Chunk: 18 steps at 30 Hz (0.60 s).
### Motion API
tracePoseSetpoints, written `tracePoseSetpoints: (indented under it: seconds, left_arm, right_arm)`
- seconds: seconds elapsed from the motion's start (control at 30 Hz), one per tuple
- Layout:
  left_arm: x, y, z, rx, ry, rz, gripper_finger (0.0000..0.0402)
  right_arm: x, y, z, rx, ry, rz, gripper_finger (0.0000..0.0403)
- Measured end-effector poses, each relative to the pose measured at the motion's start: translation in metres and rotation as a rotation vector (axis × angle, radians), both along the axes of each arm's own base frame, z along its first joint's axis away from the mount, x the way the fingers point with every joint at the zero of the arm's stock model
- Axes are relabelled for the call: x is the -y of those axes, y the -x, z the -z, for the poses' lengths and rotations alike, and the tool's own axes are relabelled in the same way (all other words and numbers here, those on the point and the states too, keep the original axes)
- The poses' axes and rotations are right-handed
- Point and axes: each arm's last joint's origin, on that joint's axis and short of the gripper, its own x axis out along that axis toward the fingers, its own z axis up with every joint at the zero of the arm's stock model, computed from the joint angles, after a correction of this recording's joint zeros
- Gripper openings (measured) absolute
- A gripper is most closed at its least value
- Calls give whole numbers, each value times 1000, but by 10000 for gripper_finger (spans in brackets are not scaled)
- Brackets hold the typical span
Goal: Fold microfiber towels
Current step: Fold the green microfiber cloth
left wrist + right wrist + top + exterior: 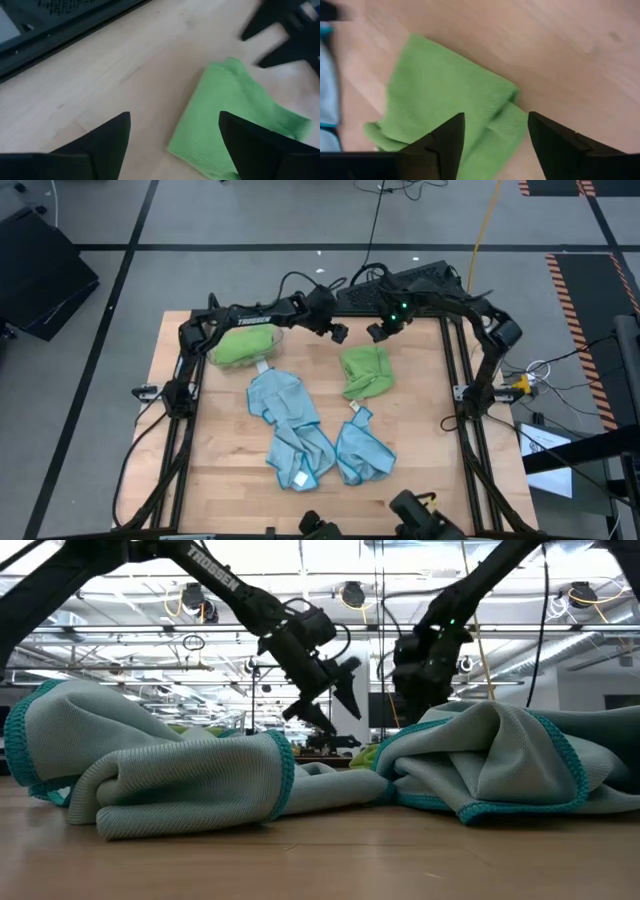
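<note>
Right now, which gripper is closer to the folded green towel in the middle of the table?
Right. The right gripper hangs open just above the folded green towel's far edge. The left gripper, also open, hovers a bit farther off, toward the left.

From table height the two blue towels (pixel 180 775) fill the foreground and hide nearly everything behind — only a sliver of green towel (pixel 365 755) shows between them. In the overhead frame's upper left, the left arm covers part of a green heap (pixel 243 345) — its bin too faint to make out.
</note>
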Motion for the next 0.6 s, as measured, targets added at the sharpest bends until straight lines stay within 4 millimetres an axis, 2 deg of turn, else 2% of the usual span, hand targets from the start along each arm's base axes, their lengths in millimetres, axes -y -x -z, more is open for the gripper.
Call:
tracePoseSetpoints:
  seconds: [0.13,0.37,0.6]
  left_arm:
    - [3,2,1,-28,34,11,303]
    - [11,2,5,-72,80,6,275]
    - [21,-3,4,-66,96,37,265]
  right_arm:
    - [7,2,12,-36,-12,-24,230]
    - [15,-7,32,-11,7,-54,244]
    - [4,-19,51,-53,-43,-142,237]
